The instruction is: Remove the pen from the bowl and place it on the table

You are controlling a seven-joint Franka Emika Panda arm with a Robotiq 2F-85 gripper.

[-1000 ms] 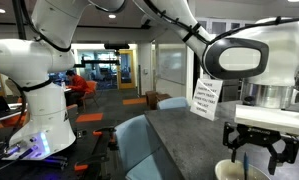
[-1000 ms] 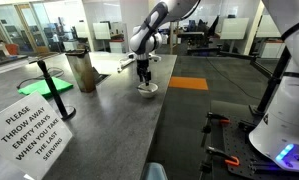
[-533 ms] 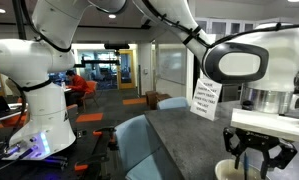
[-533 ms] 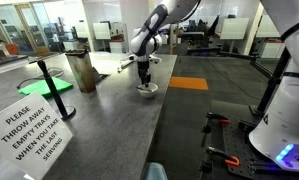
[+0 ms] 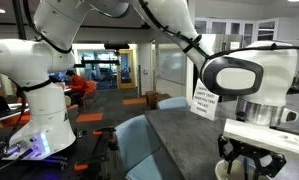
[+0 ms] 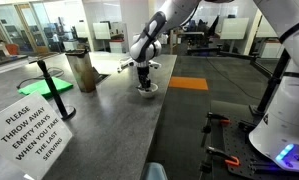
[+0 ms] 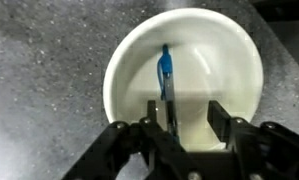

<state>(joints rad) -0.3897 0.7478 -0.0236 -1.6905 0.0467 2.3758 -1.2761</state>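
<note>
The cream-white bowl (image 7: 121, 70) sits on the dark grey table (image 7: 39, 95). The blue-teal pen (image 7: 165, 68) leans inside it, its lower end running down between my fingers. My gripper (image 7: 186, 112) is open, low over the bowl, with the pen close to one finger and not clamped. In both exterior views the gripper (image 5: 247, 162) (image 6: 144, 80) hangs right over the bowl (image 5: 225, 169) (image 6: 147, 91), near the table's (image 6: 109, 120) edge. The pen shows in the first of them.
A white paper sign (image 6: 34, 125) (image 5: 204, 103) stands on the table. A black post on a round base with a green plate (image 6: 45, 84) and a brown container (image 6: 85, 72) stand further along. Blue chairs (image 5: 139, 145) are beside the table.
My gripper has moved down toward the bowl, its fingers now around the pen. The bowl and pen have not moved.
</note>
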